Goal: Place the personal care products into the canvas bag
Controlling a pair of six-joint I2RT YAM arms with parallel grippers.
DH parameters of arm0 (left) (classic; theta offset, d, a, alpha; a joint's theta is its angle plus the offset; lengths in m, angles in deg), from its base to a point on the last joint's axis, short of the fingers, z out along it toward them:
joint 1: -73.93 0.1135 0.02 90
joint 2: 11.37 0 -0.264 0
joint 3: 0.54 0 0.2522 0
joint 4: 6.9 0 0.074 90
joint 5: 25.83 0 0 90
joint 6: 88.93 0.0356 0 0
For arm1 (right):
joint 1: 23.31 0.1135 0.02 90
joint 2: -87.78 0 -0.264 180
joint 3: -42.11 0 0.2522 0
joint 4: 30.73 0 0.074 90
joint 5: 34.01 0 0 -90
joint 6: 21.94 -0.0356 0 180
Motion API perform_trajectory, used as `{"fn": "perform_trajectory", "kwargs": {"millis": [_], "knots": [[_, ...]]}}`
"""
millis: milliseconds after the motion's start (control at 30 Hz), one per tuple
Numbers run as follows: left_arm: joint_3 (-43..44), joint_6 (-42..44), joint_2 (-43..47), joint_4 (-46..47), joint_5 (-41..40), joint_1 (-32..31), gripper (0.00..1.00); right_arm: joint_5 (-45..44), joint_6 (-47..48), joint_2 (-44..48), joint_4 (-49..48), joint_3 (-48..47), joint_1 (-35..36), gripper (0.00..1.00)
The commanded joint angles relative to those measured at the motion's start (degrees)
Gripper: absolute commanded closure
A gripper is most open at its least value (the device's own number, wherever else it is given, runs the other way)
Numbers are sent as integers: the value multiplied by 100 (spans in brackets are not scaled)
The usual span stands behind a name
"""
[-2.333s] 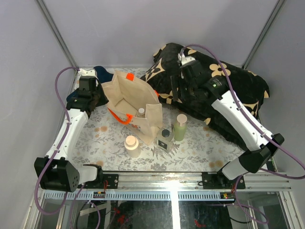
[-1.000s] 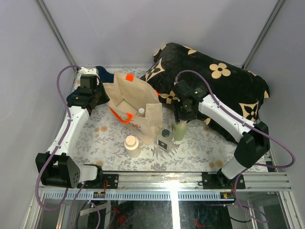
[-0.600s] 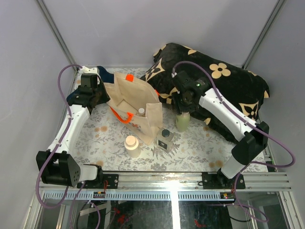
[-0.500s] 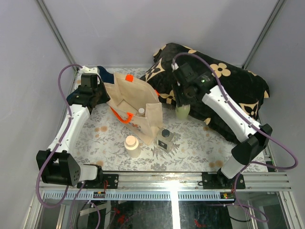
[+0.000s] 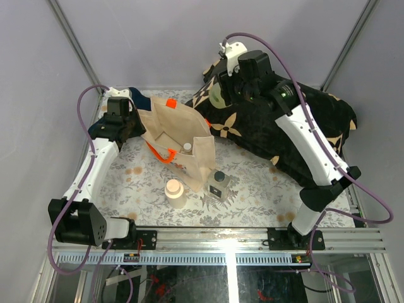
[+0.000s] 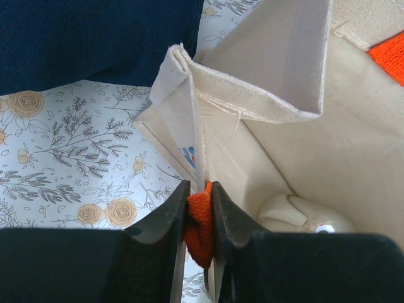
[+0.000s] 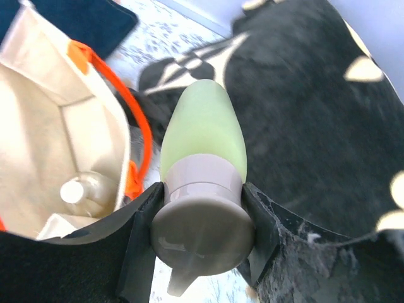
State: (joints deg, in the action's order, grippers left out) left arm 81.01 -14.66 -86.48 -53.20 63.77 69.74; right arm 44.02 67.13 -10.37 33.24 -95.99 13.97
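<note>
The canvas bag [image 5: 165, 129] stands open at the left centre, with the slim clear white-capped bottle [image 5: 187, 147] inside it. My left gripper [image 5: 134, 126] is shut on the bag's orange handle [image 6: 199, 222] at the rim. My right gripper [image 5: 222, 87] is shut on the beige cap of the pale green bottle [image 5: 216, 95] and holds it in the air, right of the bag and over the cushion. In the right wrist view the green bottle [image 7: 202, 129] hangs beside the bag [image 7: 44, 120]. The square glass bottle [image 5: 218, 184] and the cream squat bottle [image 5: 175, 192] stand on the table in front of the bag.
A black floral cushion [image 5: 297, 120] fills the back right. A navy cloth [image 5: 136, 100] lies behind the bag, also in the left wrist view [image 6: 95, 38]. The table has a floral cover [image 5: 252, 189]. Grey walls close the back and sides.
My right gripper came down, shut on the pale green bottle, and lifted it up and back over the cushion. The left gripper and the bag have not moved.
</note>
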Motion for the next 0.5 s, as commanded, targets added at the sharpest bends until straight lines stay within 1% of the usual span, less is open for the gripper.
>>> {"fn": "perform_trajectory", "kwargs": {"millis": [0,100,233,333,467], "knots": [[70,57,-30,204,19,-10,87,1296,379,118,-1903,-456,82,100],[61,40,-12,205,3,-19,87,1918,421,163,-2243,-432,227,100],[43,1,-4,210,0,-9,87,2468,421,156,-2464,-423,468,100],[25,-22,11,213,-7,-6,87,2681,387,108,-2603,-339,628,100],[27,-43,23,212,-1,-11,88,2807,272,-109,-2542,-361,742,100]]}}
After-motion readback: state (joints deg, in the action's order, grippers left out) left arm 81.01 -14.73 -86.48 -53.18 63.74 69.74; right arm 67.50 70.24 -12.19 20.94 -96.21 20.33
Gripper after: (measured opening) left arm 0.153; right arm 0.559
